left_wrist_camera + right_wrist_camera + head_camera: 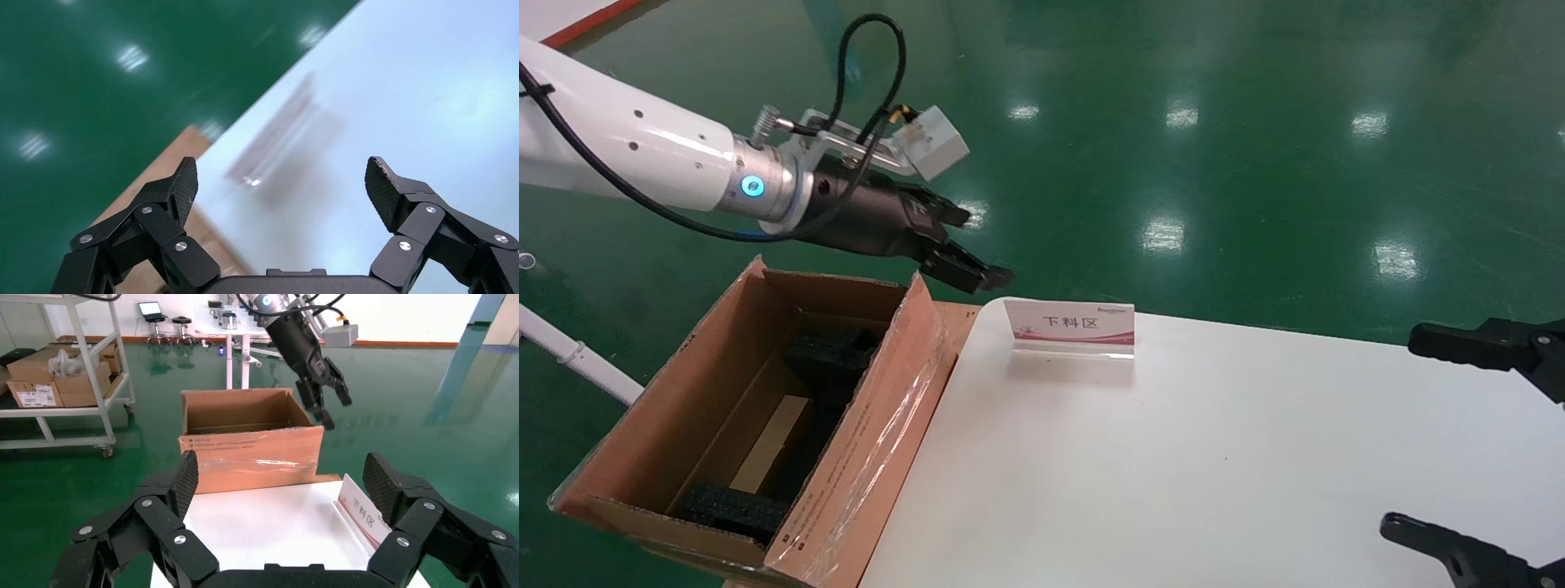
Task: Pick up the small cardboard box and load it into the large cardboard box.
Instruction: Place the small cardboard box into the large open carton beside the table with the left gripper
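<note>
Left gripper (977, 263) hangs spread and empty above the far corner of the large box (862, 457), which stands open against the table (1214, 457). Right gripper (278, 478), also spread, is cut off at the table's right edge. No small box is visible; black foam (825, 355) hides much of the large box's floor.
</note>
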### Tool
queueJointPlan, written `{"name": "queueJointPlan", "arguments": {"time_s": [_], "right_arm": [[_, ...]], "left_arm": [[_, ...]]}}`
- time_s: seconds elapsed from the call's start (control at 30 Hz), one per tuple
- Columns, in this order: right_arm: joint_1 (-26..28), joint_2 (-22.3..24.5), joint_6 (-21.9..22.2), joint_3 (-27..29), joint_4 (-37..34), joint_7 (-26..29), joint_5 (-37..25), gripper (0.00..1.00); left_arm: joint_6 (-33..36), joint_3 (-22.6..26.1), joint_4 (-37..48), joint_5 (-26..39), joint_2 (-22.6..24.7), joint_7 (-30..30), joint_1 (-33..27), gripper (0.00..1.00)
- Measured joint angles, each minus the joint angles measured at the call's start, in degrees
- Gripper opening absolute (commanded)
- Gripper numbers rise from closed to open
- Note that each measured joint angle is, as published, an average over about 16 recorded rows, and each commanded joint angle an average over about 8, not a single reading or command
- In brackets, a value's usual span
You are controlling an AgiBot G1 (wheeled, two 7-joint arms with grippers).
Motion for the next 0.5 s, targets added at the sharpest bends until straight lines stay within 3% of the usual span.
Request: {"name": "queueJointPlan", "arguments": {"time_s": [0.5], "right_arm": [[0.0, 0.0, 0.0, 0.0, 0.0, 0.0, 0.0, 1.0]], "left_arm": [[8.3, -21.5, -3.9, -9.0, -0.5, 10.7, 16.8, 1.0]]}}
